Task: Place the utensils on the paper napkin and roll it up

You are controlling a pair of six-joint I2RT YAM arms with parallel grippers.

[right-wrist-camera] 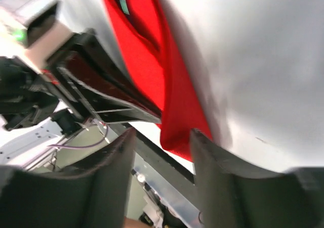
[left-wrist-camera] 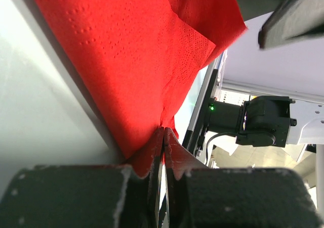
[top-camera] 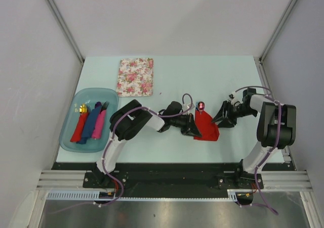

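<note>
The red napkin [top-camera: 206, 126] lay on the table [top-camera: 212, 76], just right of the middle of the top view. The left gripper [left-wrist-camera: 163, 137] was pinched tight on its edge. The right gripper [right-wrist-camera: 162, 135] stood half open, with the napkin's corner between its fingers. The spoon [top-camera: 201, 105] poked its shiny head out at the napkin's top edge; I could not make out the fork

We find the napkin [top-camera: 206, 128] on the table [top-camera: 228, 76] between the left gripper [top-camera: 193, 128] and the right gripper [top-camera: 218, 121]; a tub [top-camera: 67, 139] holding rolls [top-camera: 91, 123] lies left, a pad [top-camera: 135, 76] farther back.
</note>
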